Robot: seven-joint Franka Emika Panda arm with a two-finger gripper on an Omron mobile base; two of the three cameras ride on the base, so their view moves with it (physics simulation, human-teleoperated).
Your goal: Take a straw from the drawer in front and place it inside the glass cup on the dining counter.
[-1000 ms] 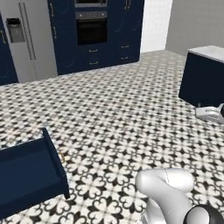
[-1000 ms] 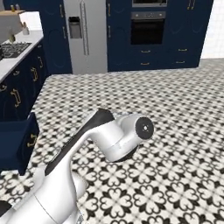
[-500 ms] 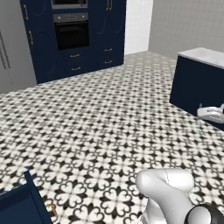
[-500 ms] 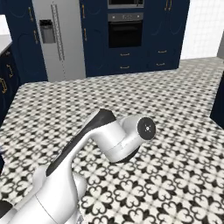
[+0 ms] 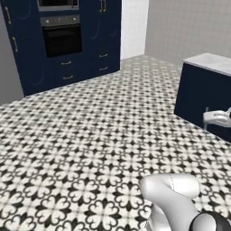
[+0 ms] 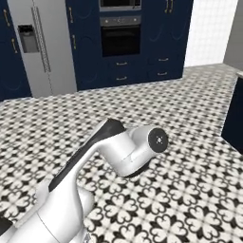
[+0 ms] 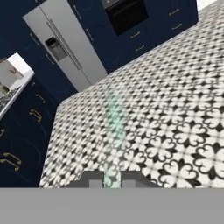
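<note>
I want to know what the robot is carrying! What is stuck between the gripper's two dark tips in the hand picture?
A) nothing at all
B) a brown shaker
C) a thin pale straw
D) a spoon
C: in the hand view a thin, pale, blurry straw rises from between the two dark tips of the gripper, out over the patterned floor.
</note>
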